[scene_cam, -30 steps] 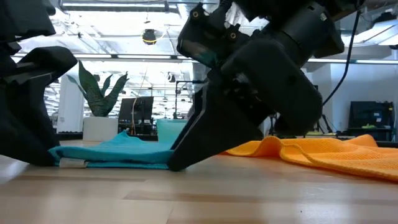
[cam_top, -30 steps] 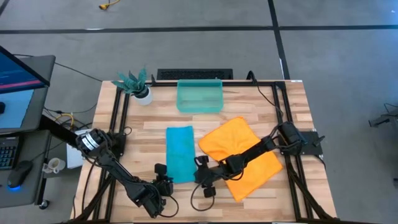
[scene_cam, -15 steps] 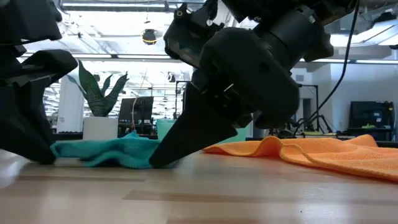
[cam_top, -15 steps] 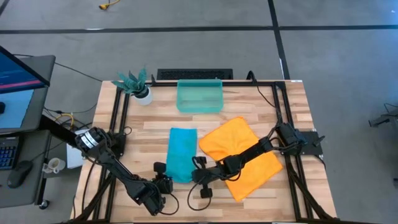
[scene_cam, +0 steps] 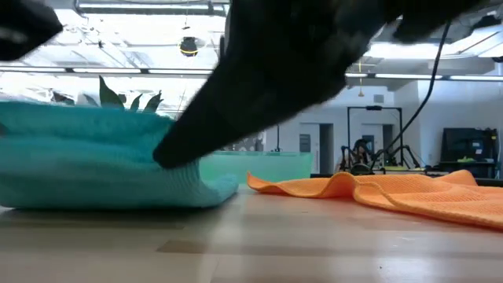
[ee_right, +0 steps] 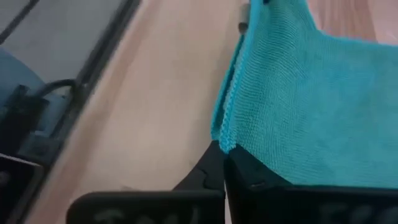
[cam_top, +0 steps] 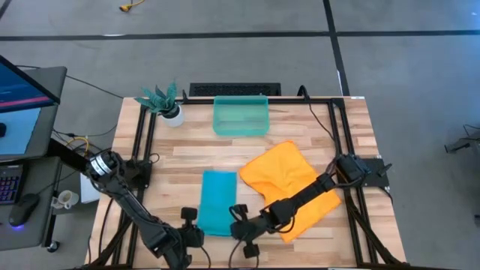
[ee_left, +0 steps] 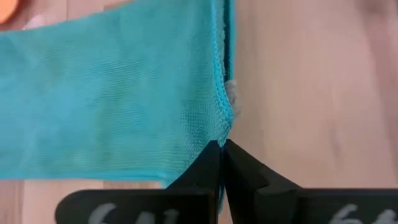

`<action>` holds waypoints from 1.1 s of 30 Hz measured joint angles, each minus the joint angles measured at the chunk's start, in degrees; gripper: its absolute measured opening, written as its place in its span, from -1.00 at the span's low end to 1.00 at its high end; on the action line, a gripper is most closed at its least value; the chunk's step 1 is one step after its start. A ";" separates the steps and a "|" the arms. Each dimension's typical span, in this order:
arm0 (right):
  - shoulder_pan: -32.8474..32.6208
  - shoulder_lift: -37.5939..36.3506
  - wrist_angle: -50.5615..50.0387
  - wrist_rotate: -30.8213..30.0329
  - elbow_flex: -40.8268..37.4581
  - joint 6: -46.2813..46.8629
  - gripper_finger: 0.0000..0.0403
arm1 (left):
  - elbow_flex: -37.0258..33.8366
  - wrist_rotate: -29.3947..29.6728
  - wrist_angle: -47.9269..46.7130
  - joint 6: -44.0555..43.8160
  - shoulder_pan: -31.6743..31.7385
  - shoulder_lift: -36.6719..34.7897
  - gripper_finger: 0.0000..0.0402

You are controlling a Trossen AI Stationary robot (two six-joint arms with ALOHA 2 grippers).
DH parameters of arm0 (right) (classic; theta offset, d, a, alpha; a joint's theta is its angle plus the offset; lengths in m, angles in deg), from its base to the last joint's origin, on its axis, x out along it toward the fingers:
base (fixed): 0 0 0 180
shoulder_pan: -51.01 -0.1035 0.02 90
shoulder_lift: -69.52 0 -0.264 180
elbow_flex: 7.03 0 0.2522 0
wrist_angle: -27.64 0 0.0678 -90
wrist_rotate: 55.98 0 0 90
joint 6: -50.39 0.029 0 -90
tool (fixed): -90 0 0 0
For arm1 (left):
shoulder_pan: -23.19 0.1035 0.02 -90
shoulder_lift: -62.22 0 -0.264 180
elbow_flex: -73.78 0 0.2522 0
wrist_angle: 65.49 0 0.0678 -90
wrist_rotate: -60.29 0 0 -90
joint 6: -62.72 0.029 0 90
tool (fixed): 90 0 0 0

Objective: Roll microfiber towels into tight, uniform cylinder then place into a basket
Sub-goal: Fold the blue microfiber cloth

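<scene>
Teal towel (cam_top: 216, 212) is lying flat near the front edge, near corners pinched up. Orange towel (cam_top: 289, 184) is crumpled just to its right. Teal-green basket (cam_top: 241, 116) sits at the back, upright.

**A robotics lab in an open industrial hall**

A wooden-slat table (cam_top: 300, 127) framed by black rails is standing on grey concrete floor (cam_top: 225, 60) marked with dark lines. Beyond the grippers, strip ceiling lights (scene_cam: 141, 9) are glowing over more metal rigs (scene_cam: 369, 145). Off beside the left arm, a monitor (cam_top: 19, 82), keyboard (cam_top: 9, 184) and mouse (cam_top: 22, 214) are sitting on a cart.
</scene>
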 joint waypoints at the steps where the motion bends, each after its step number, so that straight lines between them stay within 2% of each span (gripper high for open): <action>1: -0.45 0.00 -1.61 -0.63 1.10 0.20 -0.92 | 1.12 0.29 -1.25 -0.15 -0.40 0.00 -1.00; 7: -2.98 -0.02 -10.80 -5.55 8.35 0.33 -0.97 | 7.30 1.75 -7.67 -1.73 -2.31 -0.04 -1.00; 13: -4.14 -0.07 -16.74 -12.28 13.00 0.35 -0.93 | 12.28 5.23 -16.66 -4.98 -2.79 -0.09 -1.00; 17: -2.57 -0.15 -19.75 -16.60 13.93 0.44 -0.96 | 12.25 7.37 -22.64 -8.23 -1.75 -0.13 -1.00; 23: 2.28 -0.20 -25.59 -19.32 13.91 5.61 -0.95 | 12.14 10.36 -31.02 -13.20 1.24 -0.13 -1.00; 27: 4.87 -0.20 -28.01 -19.58 13.91 6.41 -0.95 | 10.42 11.72 -31.01 -12.00 3.63 -0.13 -1.00; 33: 7.87 -0.20 -29.45 -19.56 13.91 7.71 -0.98 | 4.27 12.08 -31.19 -13.56 8.64 -0.13 -1.00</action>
